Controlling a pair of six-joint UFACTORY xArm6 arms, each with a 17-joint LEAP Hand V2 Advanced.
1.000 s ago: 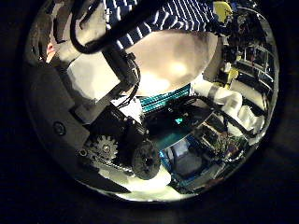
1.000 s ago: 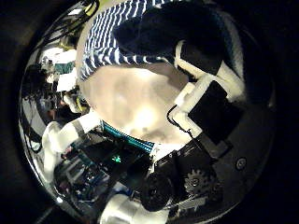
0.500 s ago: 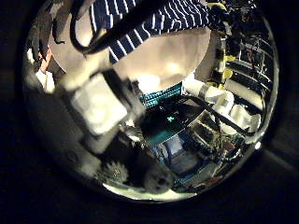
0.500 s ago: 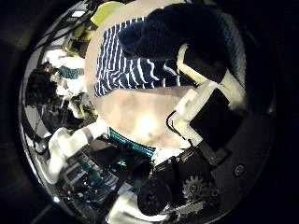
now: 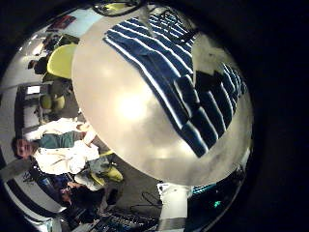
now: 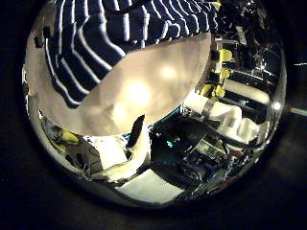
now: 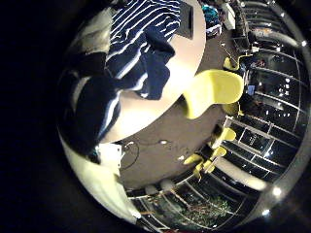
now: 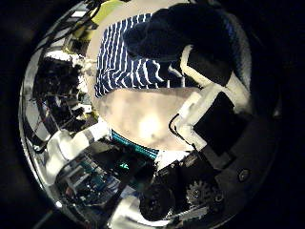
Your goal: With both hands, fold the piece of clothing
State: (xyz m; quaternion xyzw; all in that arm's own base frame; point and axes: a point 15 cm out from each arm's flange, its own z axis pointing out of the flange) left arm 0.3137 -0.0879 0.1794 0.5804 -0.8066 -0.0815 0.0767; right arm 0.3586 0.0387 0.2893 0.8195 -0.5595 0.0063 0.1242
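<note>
Striped garment [image 5: 179, 77], round table [image 5: 126, 116], yellow chair [image 7: 209, 92]

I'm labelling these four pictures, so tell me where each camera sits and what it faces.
Left little finger side palm: faces the navy and white striped cloth garment on the round pale table; robot fingers show over the garment.
Left thumb side palm: same garment, table.
Right little finger side palm: garment, yellow chair.
Right thumb side palm: right hand by garment.
All share the garment.
</note>
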